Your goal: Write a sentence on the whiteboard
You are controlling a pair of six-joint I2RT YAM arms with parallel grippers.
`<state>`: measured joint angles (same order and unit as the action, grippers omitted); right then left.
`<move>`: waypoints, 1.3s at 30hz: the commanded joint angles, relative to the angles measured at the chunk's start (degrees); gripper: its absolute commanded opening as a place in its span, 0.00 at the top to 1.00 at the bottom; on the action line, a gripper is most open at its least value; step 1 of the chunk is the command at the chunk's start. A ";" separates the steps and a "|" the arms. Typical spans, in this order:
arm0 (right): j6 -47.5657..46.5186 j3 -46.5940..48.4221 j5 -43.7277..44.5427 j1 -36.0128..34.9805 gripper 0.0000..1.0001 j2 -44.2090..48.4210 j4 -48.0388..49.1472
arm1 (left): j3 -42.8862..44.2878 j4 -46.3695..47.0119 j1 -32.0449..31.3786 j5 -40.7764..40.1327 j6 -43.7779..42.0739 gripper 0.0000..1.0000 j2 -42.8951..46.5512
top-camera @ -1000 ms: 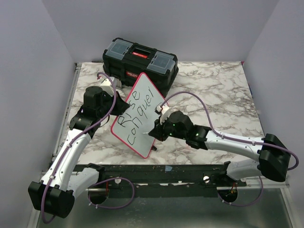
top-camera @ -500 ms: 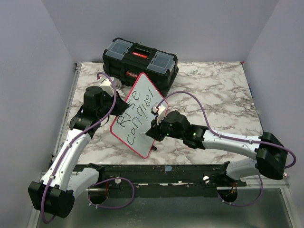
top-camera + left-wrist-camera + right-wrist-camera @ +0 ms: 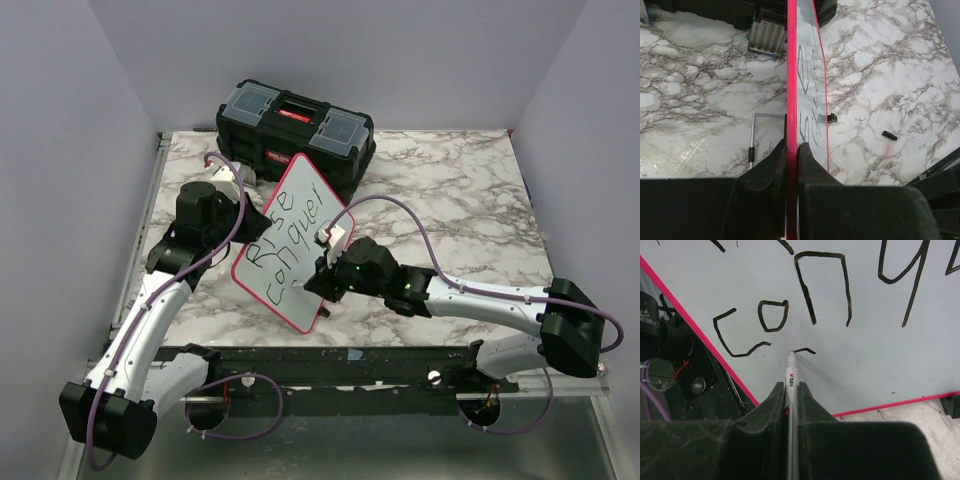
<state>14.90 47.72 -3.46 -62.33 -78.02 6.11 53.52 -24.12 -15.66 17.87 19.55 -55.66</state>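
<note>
Above marble table [image 3: 450, 200], left pincer [image 3: 792, 147] clamps whiteboard [image 3: 290, 245]; right pincer [image 3: 791, 387] holds marker [image 3: 790, 369] against it.

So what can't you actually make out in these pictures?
- Right wrist view: the frame's top edge cuts off the upper line of the sentence; only "conq" reads.
- Left wrist view: the whiteboard is nearly edge-on in the left gripper, so its letters are unreadable.
- Left wrist view: a small black piece on the table is too small to identify.
- Top external view: the print on the marker is too small to read beside the right gripper.
</note>
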 commanded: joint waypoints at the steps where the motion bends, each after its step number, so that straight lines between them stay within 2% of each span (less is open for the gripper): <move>1: -0.14 -1.32 0.47 -0.99 0.99 -1.54 -0.07 | -0.67 -3.99 -0.79 -1.98 -6.37 1.00 -0.20; 26: 0.11 -5.43 7.13 -0.96 0.99 -0.84 -1.98 | -0.69 -3.92 -0.86 -1.87 -6.27 1.00 -0.16; 39: 1.74 -8.40 6.51 -1.03 0.99 -1.34 -1.86 | -0.75 -3.86 -0.86 -1.74 -6.28 1.00 0.07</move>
<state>15.59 41.54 1.78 -62.96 -77.19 4.93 53.52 -24.12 -15.66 17.54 19.51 -55.66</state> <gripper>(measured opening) 0.123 0.090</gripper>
